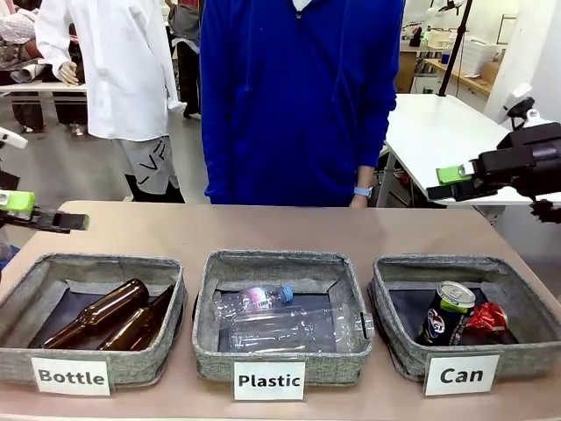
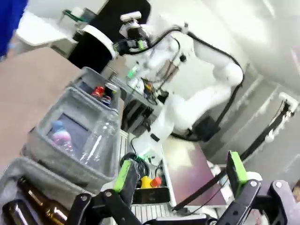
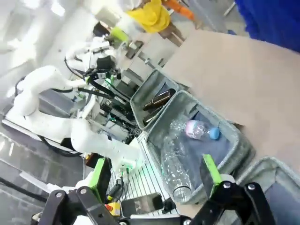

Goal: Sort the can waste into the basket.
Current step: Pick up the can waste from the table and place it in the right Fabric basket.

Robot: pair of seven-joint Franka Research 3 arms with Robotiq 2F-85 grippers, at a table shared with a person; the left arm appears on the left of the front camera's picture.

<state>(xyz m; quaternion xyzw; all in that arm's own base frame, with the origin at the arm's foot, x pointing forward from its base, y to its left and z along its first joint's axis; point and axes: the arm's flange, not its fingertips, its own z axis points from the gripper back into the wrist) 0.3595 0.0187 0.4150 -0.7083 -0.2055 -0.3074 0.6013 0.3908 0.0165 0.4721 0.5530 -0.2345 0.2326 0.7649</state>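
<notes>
The grey basket labelled "Can" (image 1: pixel 394 329) stands at the front right of the table. Inside it the dark can with a green band and silver top (image 1: pixel 448 311) stands upright, and the crushed red can (image 1: pixel 487 319) lies against it on the right. My right gripper (image 1: pixel 447 184) hovers open and empty above and behind this basket. My left gripper (image 1: pixel 53 217) hangs open and empty at the far left, above the "Bottle" basket. The left wrist view shows both cans (image 2: pixel 105 92) far off in the Can basket (image 2: pixel 89 75), beyond its open gripper (image 2: pixel 180 173). My right gripper (image 3: pixel 154 176) is open in its wrist view.
The "Bottle" basket (image 1: pixel 17 307) at the front left holds two brown glass bottles (image 1: pixel 110 316). The "Plastic" basket (image 1: pixel 206 307) in the middle holds clear plastic bottles (image 1: pixel 280 320). A person in a blue top (image 1: pixel 294 96) stands at the far edge.
</notes>
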